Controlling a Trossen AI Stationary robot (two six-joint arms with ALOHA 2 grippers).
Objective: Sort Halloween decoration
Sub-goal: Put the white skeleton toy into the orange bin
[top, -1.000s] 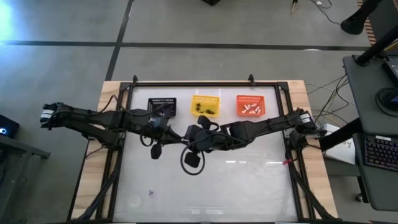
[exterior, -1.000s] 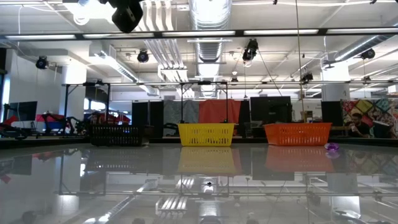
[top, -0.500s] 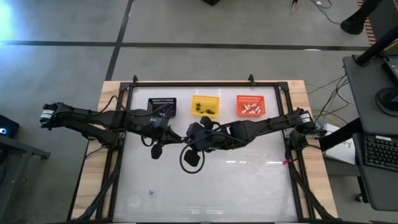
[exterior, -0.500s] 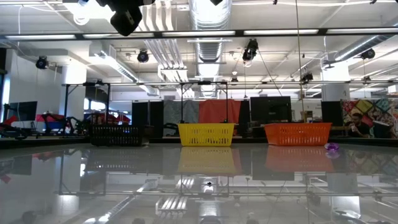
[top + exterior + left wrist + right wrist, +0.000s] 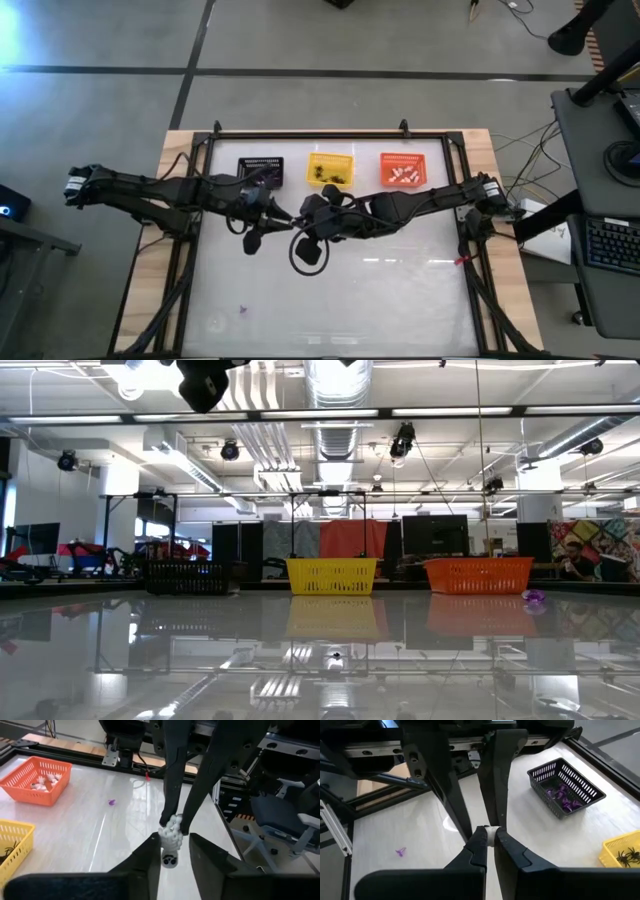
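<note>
Above the table, in front of the yellow basket (image 5: 329,169), the right gripper (image 5: 490,834) clamps a white skeleton trinket (image 5: 171,833) between the left gripper (image 5: 174,851)'s parted fingers. Baskets hold most pieces; apparently two purple trinkets (image 5: 112,802) remain.

Three baskets (image 5: 330,170) stand in a row behind both pincers, which meet mid-table (image 5: 400,290).

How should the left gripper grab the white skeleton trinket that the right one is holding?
Take the white skeleton trinket by its round skull end, which sticks out free of the right gripper, shut on the bony end. Come from the opposite side: the open left gripper straddles the trinket there, so closing across the skull looks best.
</note>
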